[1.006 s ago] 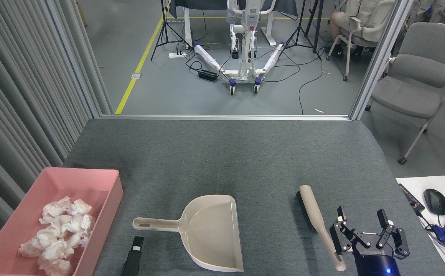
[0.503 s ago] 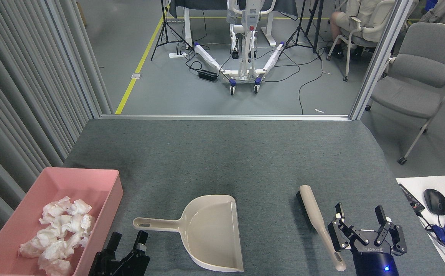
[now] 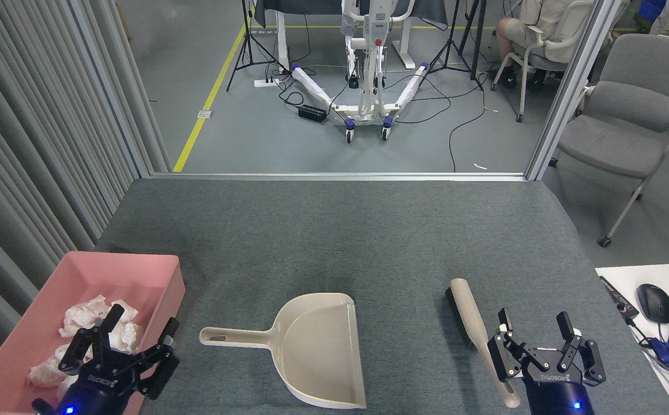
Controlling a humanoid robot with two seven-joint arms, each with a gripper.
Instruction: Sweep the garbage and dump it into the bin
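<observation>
Crumpled white tissue wads (image 3: pixel 89 331) heaped inside shallow pink bin (image 3: pixel 138 276), at table's near left corner.

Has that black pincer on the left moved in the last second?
Yes. The left pincer has swung leftward, from beside the beige plastic dustpan's handle to over the pink plastic tray's near corner.

At the lower left of the frame sits the shallow pink plastic tray (image 3: pixel 156 271), crumpled white tissue wads (image 3: pixel 83 316) piled inside it, on the grey felt-covered table (image 3: pixel 340 230). Right of it, lower centre, lies the beige long-handled plastic dustpan (image 3: pixel 320 346), handle pointing left toward the tray. Further right lies the beige-handled black-bristled brush (image 3: pixel 473 323), well apart from the dustpan.
</observation>
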